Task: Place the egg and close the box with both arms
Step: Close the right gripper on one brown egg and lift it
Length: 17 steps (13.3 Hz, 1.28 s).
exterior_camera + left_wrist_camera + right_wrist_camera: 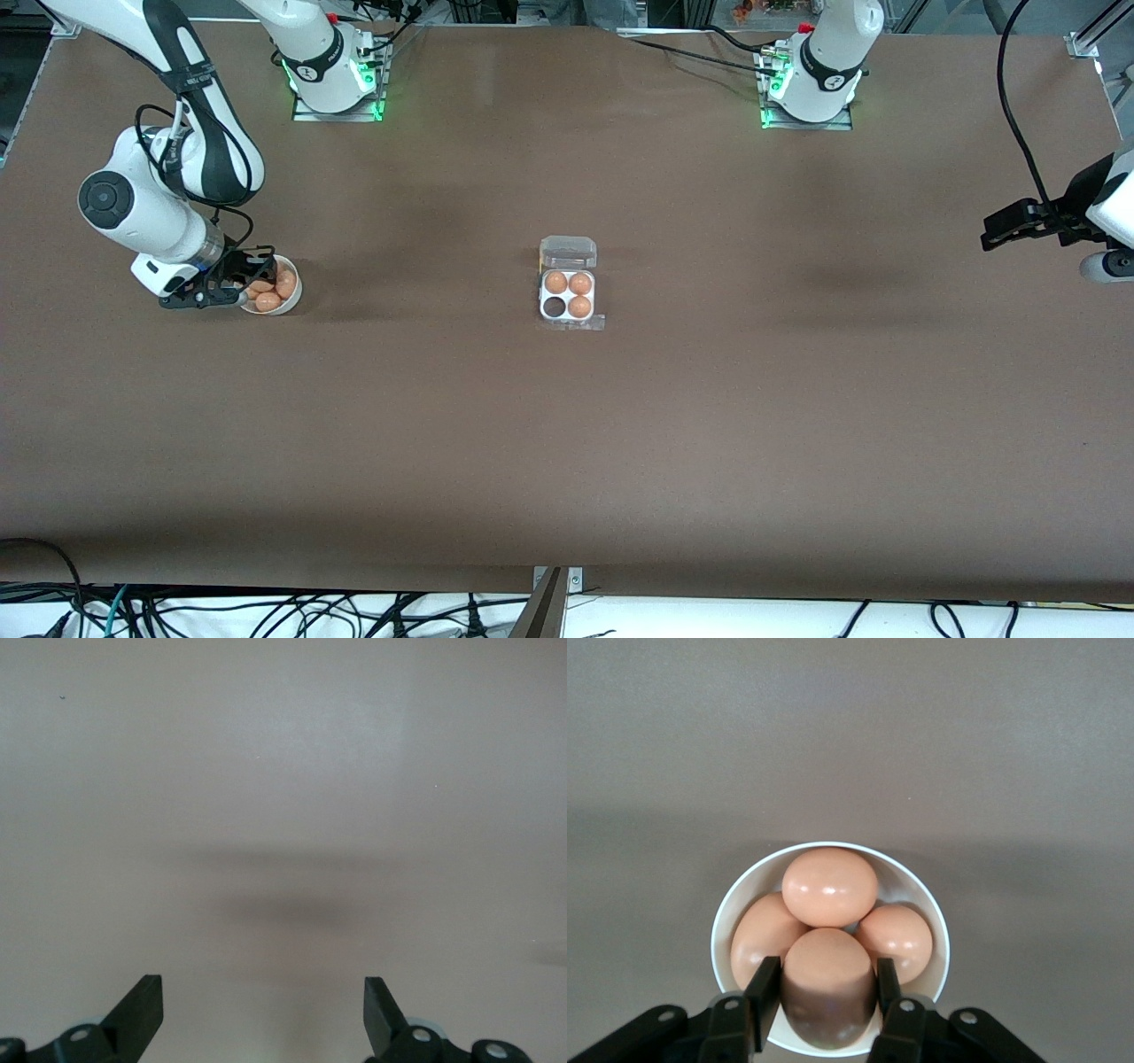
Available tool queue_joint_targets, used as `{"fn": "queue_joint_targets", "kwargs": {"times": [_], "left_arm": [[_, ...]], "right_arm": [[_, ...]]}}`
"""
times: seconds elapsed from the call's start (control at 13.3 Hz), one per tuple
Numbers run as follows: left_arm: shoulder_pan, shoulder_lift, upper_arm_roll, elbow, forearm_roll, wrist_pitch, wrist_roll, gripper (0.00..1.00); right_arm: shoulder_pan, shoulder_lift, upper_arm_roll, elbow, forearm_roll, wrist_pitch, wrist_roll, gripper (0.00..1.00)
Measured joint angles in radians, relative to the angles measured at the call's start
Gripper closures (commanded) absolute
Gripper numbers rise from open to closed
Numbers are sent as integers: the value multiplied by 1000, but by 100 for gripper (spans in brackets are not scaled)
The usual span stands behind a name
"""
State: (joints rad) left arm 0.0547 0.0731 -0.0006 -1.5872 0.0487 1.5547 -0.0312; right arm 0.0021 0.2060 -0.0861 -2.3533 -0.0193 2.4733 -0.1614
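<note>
- The right gripper (241,288) is down in the white bowl (290,304) at the right arm's end of the brown bench (567,425).
- The right wrist view makes plain what the front view hides under the black fingers: the right gripper (828,988) has its jaws set narrow around one brown egg (827,979), a finger (764,990) pressed on either side of it.
- That same view shows three more eggs in the bowl (926,904): a top egg (830,886) resting on the others, and two lower eggs (762,939) beside the held one. Whether the held egg is lifted off the bowl cannot be told.
- Only the front view shows the egg carton (568,301). It sits at the middle of the bench, well apart from the bowl, with its clear lid (568,252) laid open on the side toward the arms' bases.
- Three carton cells hold brown eggs (555,282); the empty cell (555,307) is on the side nearer the front camera, toward the right arm's end.
- The left gripper (1005,232) waits up over bare bench at the left arm's end.
- The left wrist view shows the left gripper (264,1014) with jaws spread wide, holding nothing, only bench surface and a soft shadow under them.
</note>
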Motion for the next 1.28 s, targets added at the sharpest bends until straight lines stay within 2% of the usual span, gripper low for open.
{"fn": "queue_joint_targets", "kwargs": {"times": [0.08,0.45,0.9,1.28], "left_arm": [[0,0,0,0,0,0,0,0],[0,0,0,0,0,0,0,0],[2,0,0,0,0,0,0,0],[2,0,0,0,0,0,0,0]], "right_arm": [[0,0,0,0,0,0,0,59],[0,0,1,0,0,0,-2,80],[2,0,21,55,0,-88,-3,80],[26,1,46,189,13,-269,2,80]]}}
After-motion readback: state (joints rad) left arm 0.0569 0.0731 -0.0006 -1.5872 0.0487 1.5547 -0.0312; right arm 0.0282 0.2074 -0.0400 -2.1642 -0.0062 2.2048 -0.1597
